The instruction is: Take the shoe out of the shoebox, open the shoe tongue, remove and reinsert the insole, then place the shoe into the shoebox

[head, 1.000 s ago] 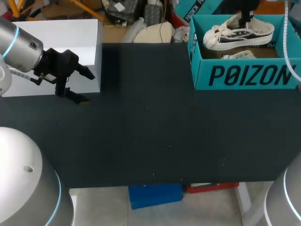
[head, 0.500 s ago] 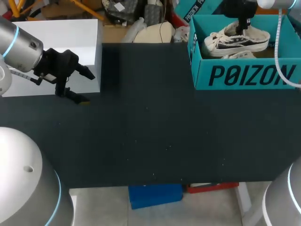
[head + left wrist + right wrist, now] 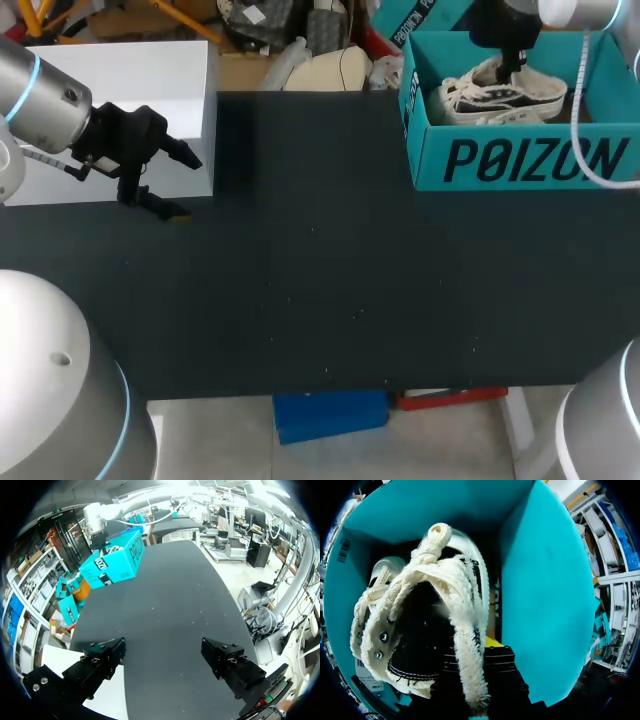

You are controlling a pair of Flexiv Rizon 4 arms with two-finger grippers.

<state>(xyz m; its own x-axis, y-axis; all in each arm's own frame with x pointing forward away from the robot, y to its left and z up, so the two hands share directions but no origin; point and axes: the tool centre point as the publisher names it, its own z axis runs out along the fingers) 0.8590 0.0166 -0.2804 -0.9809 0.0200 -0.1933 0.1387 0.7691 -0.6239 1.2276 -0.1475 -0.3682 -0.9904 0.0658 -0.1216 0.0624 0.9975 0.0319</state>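
Dark worktop, far right: the right end effector grips the shoe by its frayed collar inside the shoebox. Light, soft canvas would likely sag; the collar looks the firmest hold. The left end effector hangs released, far left.

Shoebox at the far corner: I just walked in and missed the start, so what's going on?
The right gripper is down inside the teal shoebox, its jaws shut on the collar of the white-and-black shoe. The left gripper hangs open and empty over the opposite side of the table.
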